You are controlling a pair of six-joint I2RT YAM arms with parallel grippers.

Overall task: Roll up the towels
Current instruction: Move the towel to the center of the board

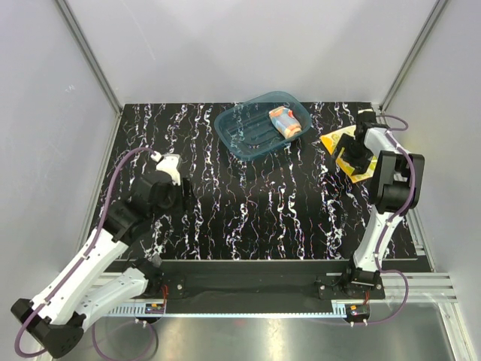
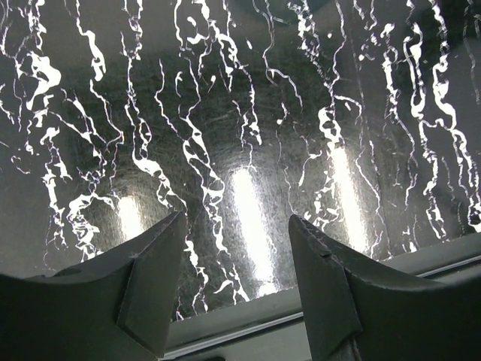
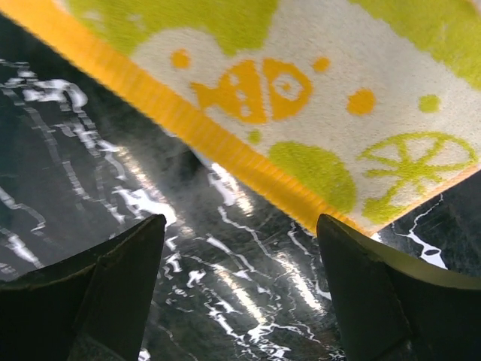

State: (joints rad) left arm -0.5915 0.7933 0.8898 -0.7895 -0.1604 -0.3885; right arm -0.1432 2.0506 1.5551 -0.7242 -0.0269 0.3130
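Observation:
A bright yellow towel [image 1: 335,141] with pale green-white shapes lies flat at the table's far right. In the right wrist view this towel [image 3: 316,98] fills the top, its orange hem just ahead of the fingertips. My right gripper [image 1: 352,159] hovers over it, and its jaws [image 3: 240,226] stand open over bare table with nothing between them. The other towel [image 1: 284,120], light blue with orange, lies rolled inside the teal tub [image 1: 239,134]. My left gripper [image 1: 164,160] is at the left side of the table, far from both towels, open and empty [image 2: 237,222].
The teal translucent tub sits at the back centre. The black marbled tabletop [image 1: 248,203] is bounded by grey walls behind and at both sides. A metal rail [image 1: 248,301] runs along the near edge by the arm bases.

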